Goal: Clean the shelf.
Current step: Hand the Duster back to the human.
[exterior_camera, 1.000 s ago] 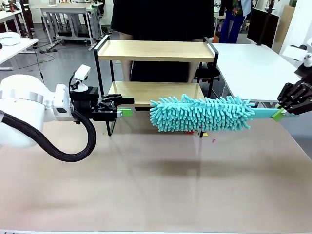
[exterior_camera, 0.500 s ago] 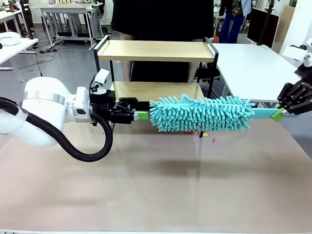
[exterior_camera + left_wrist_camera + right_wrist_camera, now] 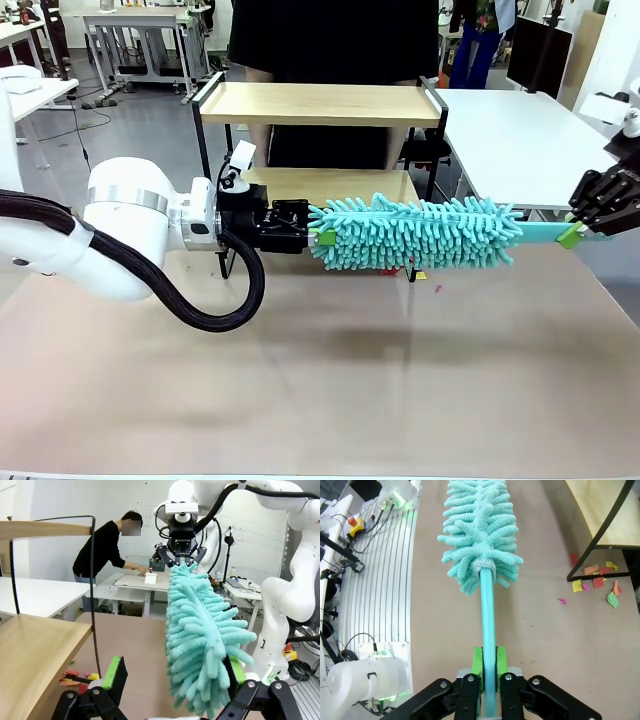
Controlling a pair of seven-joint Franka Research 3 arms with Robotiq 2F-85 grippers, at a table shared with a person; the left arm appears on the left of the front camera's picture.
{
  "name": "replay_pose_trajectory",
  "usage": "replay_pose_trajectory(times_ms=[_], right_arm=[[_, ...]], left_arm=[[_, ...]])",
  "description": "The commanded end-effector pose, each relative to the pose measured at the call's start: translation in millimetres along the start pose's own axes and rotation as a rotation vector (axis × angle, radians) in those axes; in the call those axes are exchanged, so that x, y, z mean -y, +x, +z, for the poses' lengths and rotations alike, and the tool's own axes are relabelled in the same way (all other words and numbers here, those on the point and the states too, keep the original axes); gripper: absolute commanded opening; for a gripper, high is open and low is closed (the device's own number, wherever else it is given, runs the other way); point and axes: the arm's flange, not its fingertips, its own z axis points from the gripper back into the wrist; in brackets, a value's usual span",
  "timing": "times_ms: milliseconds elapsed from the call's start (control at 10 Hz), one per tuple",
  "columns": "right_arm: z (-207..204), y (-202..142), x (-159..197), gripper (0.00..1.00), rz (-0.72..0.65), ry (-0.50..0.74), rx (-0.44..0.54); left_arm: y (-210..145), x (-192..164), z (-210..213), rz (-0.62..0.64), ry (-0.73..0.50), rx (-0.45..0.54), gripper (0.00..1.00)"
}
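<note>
**Left arm reaching the duster tip**

Compared with one second ago, the left gripper (image 3: 322,236) is now much further to the right. Before, it was beside the left legs of the shelf (image 3: 320,104); now its spread fingers are standing around the free end of the duster (image 3: 415,234). The duster and the right gripper (image 3: 572,234) are staying where they were.

The shelf is standing at the far side of the table (image 3: 320,380), in front of a person.

The left wrist view is showing the green pads (image 3: 112,672) open on both sides of the fluffy head (image 3: 200,645), and far behind it the other arm holding the handle. The right wrist view is showing the jaws pressed together on the blue handle (image 3: 488,625), and small coloured paper scraps (image 3: 595,577) lying on the table by a shelf leg.

The writing on the far gripper is too small to read.
</note>
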Motion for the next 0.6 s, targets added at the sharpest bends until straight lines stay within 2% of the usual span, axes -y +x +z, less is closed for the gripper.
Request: replay_pose_trajectory(times_ms=[0,500], right_arm=[[0,1,0,0.13,-0.002,-0.002,0.028],[0,1,0,0.13,-0.002,-0.002,0.028]], left_arm=[[-1,5,-12,0.004,-0.001,0.018,1.0],[-6,14,-40,-0.014,-0.023,0.026,1.0]])
